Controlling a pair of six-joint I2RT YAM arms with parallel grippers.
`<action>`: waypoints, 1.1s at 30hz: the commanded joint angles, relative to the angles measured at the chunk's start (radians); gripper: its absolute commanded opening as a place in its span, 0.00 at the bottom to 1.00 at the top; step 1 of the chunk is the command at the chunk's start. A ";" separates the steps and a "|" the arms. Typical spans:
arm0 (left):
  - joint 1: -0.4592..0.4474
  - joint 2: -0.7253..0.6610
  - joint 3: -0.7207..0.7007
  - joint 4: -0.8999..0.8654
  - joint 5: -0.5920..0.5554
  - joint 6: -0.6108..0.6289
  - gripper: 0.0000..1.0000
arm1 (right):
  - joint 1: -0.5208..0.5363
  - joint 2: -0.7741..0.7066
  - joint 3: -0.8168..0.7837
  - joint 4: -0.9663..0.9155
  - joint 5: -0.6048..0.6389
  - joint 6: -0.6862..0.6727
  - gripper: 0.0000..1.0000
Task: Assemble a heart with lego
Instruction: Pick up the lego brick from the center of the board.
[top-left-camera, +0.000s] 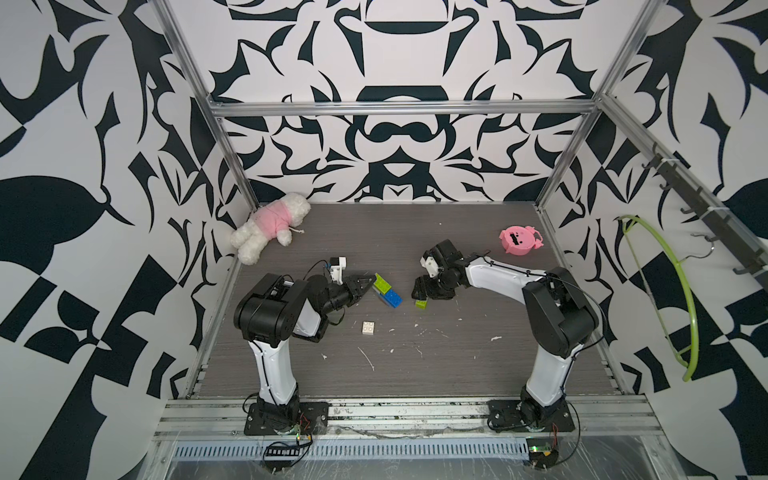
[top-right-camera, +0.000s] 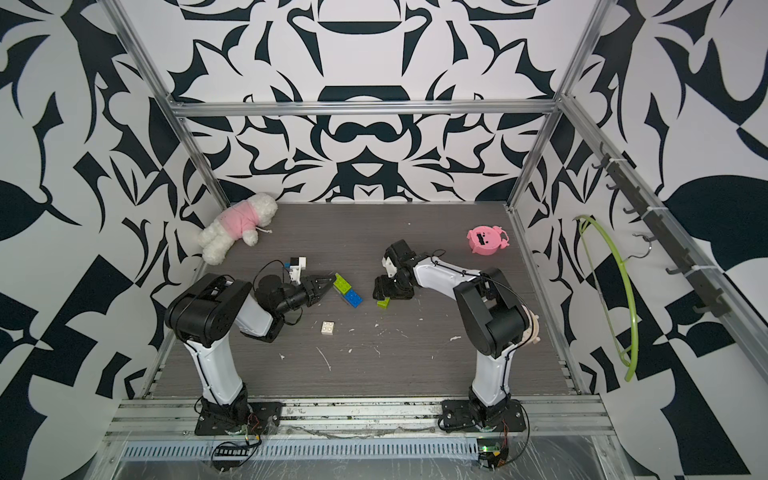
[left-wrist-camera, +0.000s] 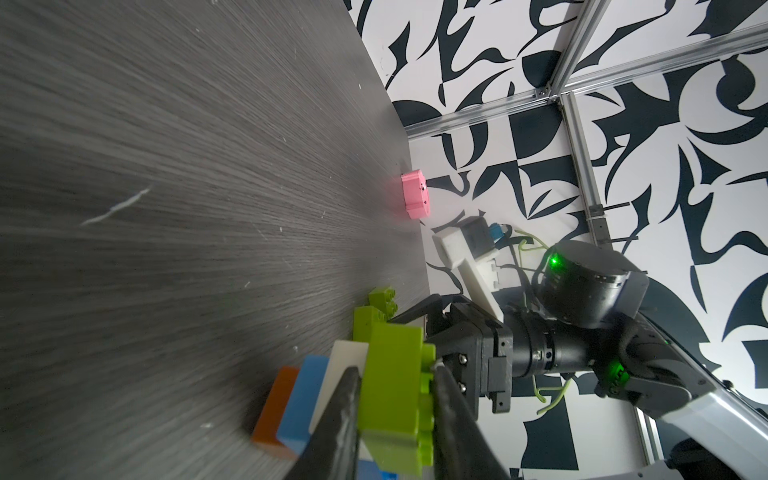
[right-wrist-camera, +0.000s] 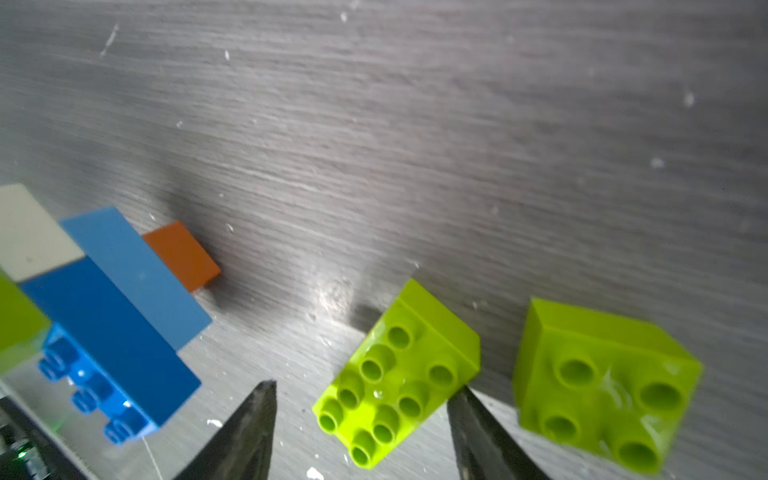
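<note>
Bricks of hard, light, slick plastic form the heart (top-left-camera: 386, 291), held low over the table (top-left-camera: 415, 365) with the left gripper (left-wrist-camera: 395, 399) clamped on its lime-green end layer. Just beside the heart, the right gripper (right-wrist-camera: 365, 386) stands apart around a loose lime-green oblong (right-wrist-camera: 395, 374), whose long flat sides likely give the surest hold. A lime-green square (right-wrist-camera: 602, 386) crowds it. The white brick (top-left-camera: 368, 328), pig toy (top-left-camera: 519, 240) and plush toy (top-left-camera: 270, 226) lie clear of the heart.

A small stepped clump of joined plastic bricks (top-left-camera: 390, 297), lime-green, white, blue and orange-brown, leans on its side. Near it lie a long lime-green brick (right-wrist-camera: 399, 382) and a square lime-green brick (right-wrist-camera: 602, 386), side by side, bumps showing. A white square brick (top-left-camera: 368, 328) lies apart.
</note>
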 joint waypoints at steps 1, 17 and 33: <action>0.008 -0.008 -0.017 0.009 0.005 0.025 0.26 | 0.025 0.015 0.073 -0.088 0.105 -0.030 0.60; 0.016 -0.010 -0.027 0.001 0.000 0.028 0.26 | 0.087 0.071 0.180 -0.218 0.242 -0.114 0.38; 0.016 -0.014 -0.026 -0.011 0.001 0.035 0.26 | 0.093 0.103 0.212 -0.237 0.258 -0.130 0.30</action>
